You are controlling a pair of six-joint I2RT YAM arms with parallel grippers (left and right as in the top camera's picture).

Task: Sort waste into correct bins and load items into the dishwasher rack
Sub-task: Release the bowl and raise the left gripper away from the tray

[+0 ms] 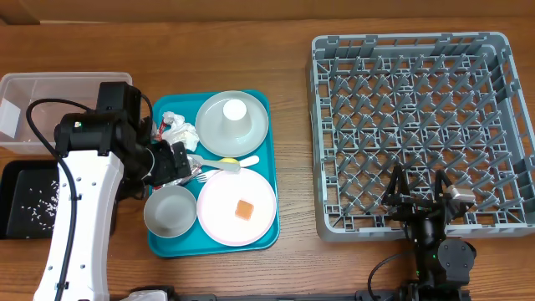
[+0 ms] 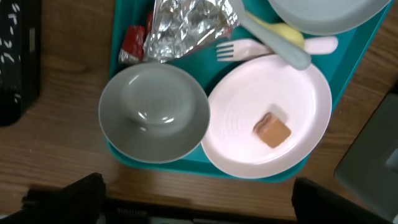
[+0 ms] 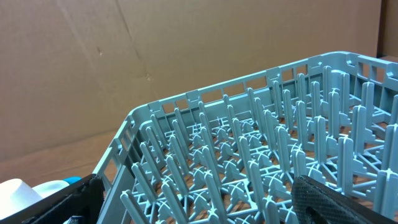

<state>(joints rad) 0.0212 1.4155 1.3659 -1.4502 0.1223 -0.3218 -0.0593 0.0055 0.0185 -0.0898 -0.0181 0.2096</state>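
Note:
On the teal tray (image 1: 263, 167) lie a grey-green plate (image 1: 251, 130) with a small white cup (image 1: 235, 109) on it, a pinkish plate (image 1: 221, 209) with an orange cube (image 1: 244, 209), and a grey-green bowl (image 1: 170, 210). A white napkin (image 1: 181, 132) and a yellow spoon (image 1: 227, 160) lie there too. My left gripper (image 1: 175, 163) hangs open over the tray's left half, holding nothing. Its wrist view shows the bowl (image 2: 154, 112), the cube (image 2: 272, 130), crumpled foil (image 2: 186, 22), a red wrapper (image 2: 130, 45), a pale fork (image 2: 239, 48) and a grey knife (image 2: 280, 46). My right gripper (image 1: 422, 196) stands open at the front edge of the dishwasher rack (image 1: 418, 50).
A clear tub (image 1: 50, 92) stands at the far left. In front of it is a black tray (image 1: 12, 188) with loose rice (image 1: 38, 199) in it. The grey rack (image 3: 249, 143) fills the right wrist view, with a brown cardboard wall behind it.

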